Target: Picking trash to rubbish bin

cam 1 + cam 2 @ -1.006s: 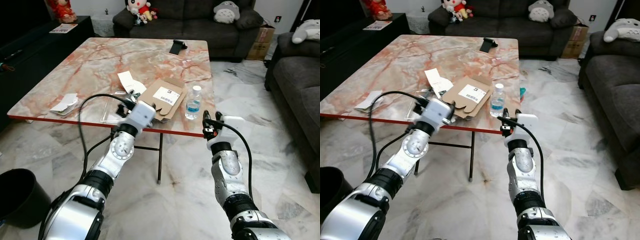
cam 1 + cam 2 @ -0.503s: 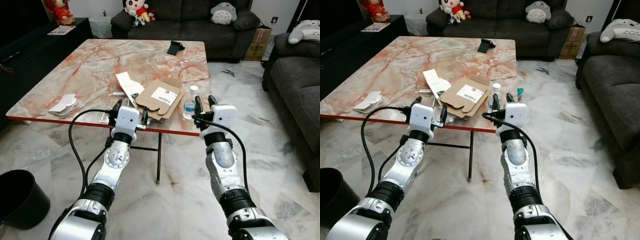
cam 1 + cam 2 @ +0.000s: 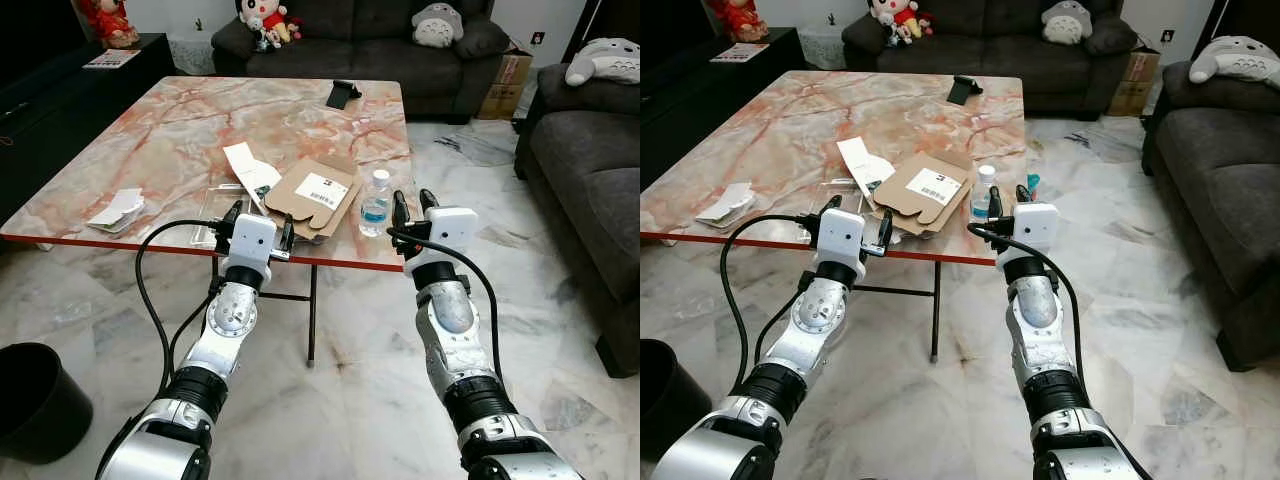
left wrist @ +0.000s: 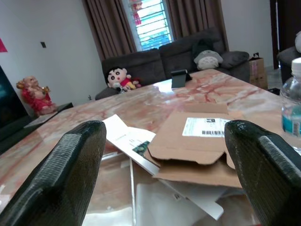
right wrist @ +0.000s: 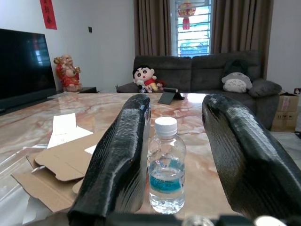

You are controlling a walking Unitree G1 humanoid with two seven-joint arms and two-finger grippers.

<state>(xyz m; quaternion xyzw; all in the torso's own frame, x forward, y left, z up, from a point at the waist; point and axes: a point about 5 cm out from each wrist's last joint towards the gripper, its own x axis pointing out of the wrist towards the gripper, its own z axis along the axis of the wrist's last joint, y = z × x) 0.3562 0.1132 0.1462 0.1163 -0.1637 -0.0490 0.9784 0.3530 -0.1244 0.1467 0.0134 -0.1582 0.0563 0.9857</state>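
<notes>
Our two arms raised at the table (image 3: pixel 150 130) edge, left gripper (image 3: pixel 258 214) wide open facing cardboard (image 3: pixel 318 190), right gripper (image 3: pixel 413 204) open, empty, framing the bottle (image 3: pixel 375 203)

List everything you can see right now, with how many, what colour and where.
table: 1, pink marble, centre
bottle: 1, clear, table's near edge
cardboard: 1, brown, left of bottle
paper: 1, white, left of cardboard
wrapper: 1, white, table's left edge
stand: 1, black, table's far side
bin: 1, black, floor, left
sofas: 2, grey, back and right
left gripper: open, before cardboard
right gripper: open, before bottle
</notes>
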